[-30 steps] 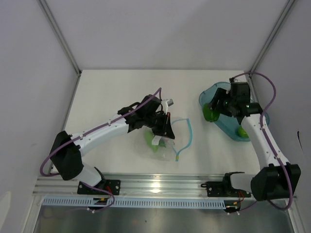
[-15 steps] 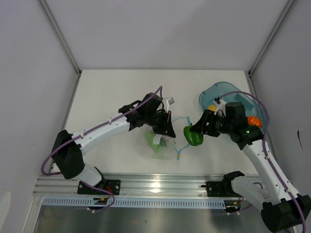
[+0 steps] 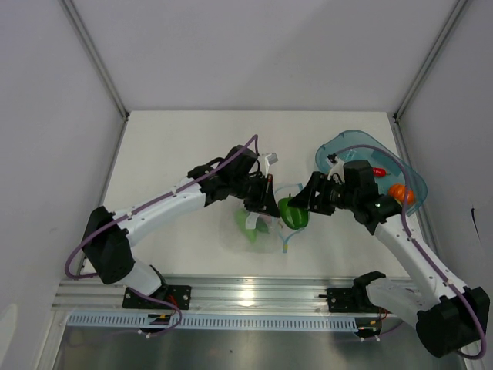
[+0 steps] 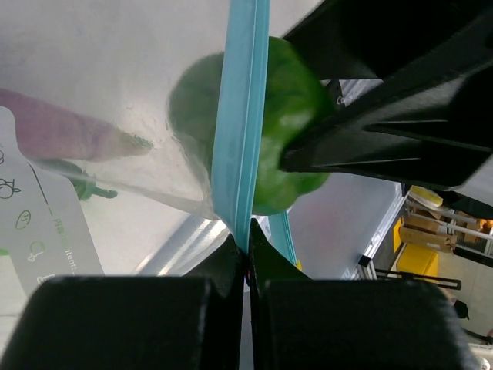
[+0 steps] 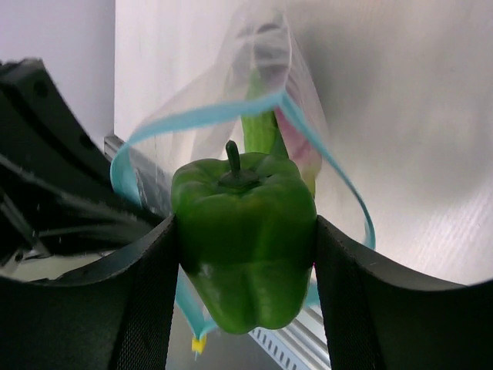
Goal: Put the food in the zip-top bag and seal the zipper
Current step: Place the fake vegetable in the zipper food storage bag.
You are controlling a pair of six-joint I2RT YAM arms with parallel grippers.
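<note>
My right gripper [image 5: 245,258] is shut on a green pepper [image 5: 245,243], one piece of the food, and holds it at the open mouth of the zip-top bag [image 5: 266,100]. In the top view the green pepper [image 3: 293,213] sits just right of the clear zip-top bag [image 3: 264,227], with the right gripper [image 3: 306,202] behind it. My left gripper [image 4: 248,245] is shut on the light blue zipper [image 4: 240,116] and holds the mouth up; the left gripper [image 3: 264,202] is at the bag's upper edge. A purple eggplant [image 4: 58,132] and green pieces lie inside the bag.
A translucent teal oval tray [image 3: 343,145] stands at the back right, holding an orange [image 3: 400,193] and a red pepper [image 3: 379,171]. Grey walls close in the table on three sides. A metal rail [image 3: 254,289] runs along the near edge.
The right arm has lifted the green pepper out of the teal tray and carried it left to the bag's mouth. The left gripper has kept its hold on the zipper.
</note>
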